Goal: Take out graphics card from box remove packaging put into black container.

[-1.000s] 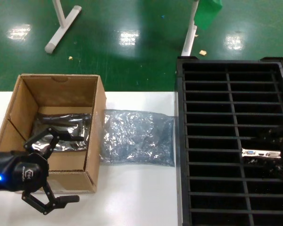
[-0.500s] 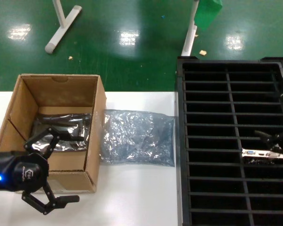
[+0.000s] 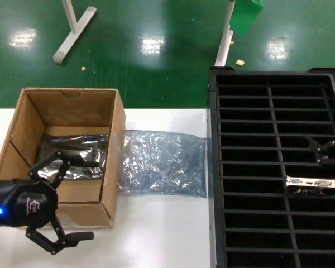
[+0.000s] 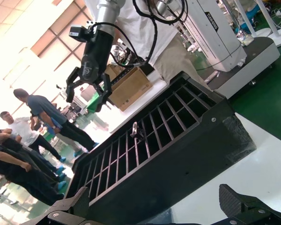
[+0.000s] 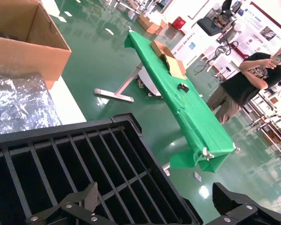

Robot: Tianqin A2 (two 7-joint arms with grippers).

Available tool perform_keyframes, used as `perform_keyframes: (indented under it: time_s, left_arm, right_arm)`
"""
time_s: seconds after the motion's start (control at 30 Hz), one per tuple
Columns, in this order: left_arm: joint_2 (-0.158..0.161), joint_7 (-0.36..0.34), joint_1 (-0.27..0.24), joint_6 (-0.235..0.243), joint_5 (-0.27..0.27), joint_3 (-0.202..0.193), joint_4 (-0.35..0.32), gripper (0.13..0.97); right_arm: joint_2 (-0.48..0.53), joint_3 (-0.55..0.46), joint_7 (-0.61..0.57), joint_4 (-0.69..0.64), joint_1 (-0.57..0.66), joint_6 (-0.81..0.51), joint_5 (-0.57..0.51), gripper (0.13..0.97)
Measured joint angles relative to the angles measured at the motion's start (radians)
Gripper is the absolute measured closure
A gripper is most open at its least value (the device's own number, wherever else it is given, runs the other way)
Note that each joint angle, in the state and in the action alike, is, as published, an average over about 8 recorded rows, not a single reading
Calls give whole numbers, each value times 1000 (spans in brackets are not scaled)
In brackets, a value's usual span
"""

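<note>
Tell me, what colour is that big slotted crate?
Black crate, clearest in the head view.

Box [image 3: 64,148] matt brown corrugated cardboard; packaging [image 3: 163,163] crinkled shiny plastic; black container [image 3: 257,167] matt plastic; floor [image 3: 156,33] glossy green.

The graphics card [image 4: 135,130] stands upright in the black container [image 4: 178,150].

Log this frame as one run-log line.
card: slotted in crate | right gripper: open, above crate | left gripper: open, by box | bag: on table
</note>
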Motion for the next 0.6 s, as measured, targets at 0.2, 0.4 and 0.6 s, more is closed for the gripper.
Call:
perform_keyframes:
  time_s: [0.2,0.4,0.6]
  left_arm:
    - [3,-6,5,-8,3,-4,-5,132]
    - [26,-59,41,-72,30,-37,-43,132]
    - [66,-150,101,-182,76,-92,-109,132]
  right_arm:
    - [-3,0,-2,-2,-1,5,5,255]
    - [-16,-5,-26,-20,-10,38,42,193]
    - [-40,-14,-66,-49,-24,94,107,149]
